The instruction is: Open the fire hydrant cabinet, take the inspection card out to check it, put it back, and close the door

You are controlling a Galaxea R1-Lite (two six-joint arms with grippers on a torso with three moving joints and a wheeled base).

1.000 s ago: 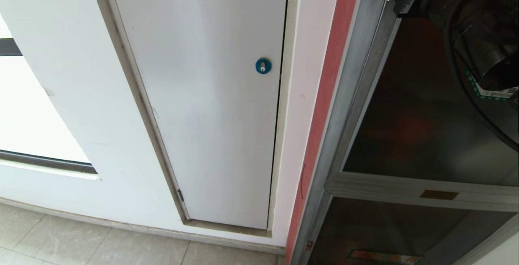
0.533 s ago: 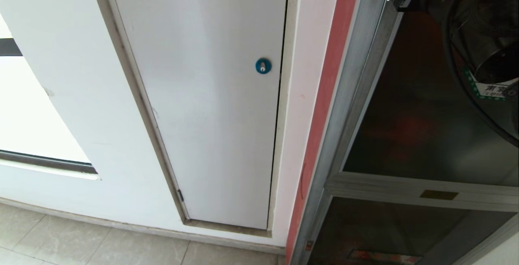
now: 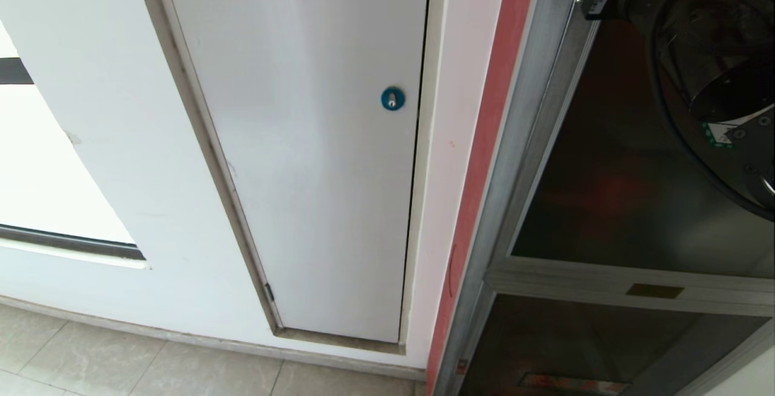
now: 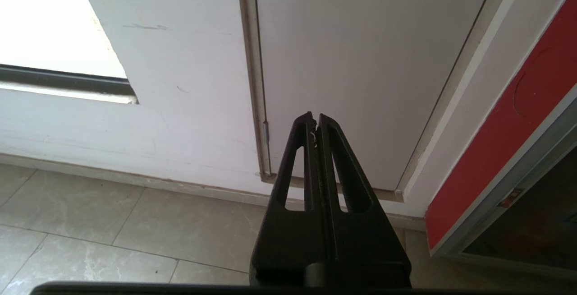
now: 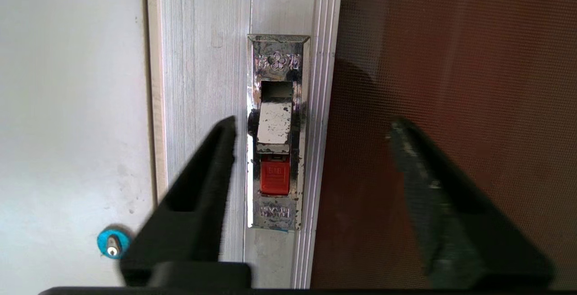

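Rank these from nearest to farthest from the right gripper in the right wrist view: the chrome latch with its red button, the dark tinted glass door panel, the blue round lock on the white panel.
1. Chrome latch with red button: between the open fingers of the right gripper, beside one tip.
2. Dark tinted glass door panel: behind the other finger.
3. Blue round lock: outside the fingers, on the white panel.

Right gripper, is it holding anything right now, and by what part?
Nothing. The right gripper stands open in front of the door's latch, its fingers either side of it, gripping nothing.
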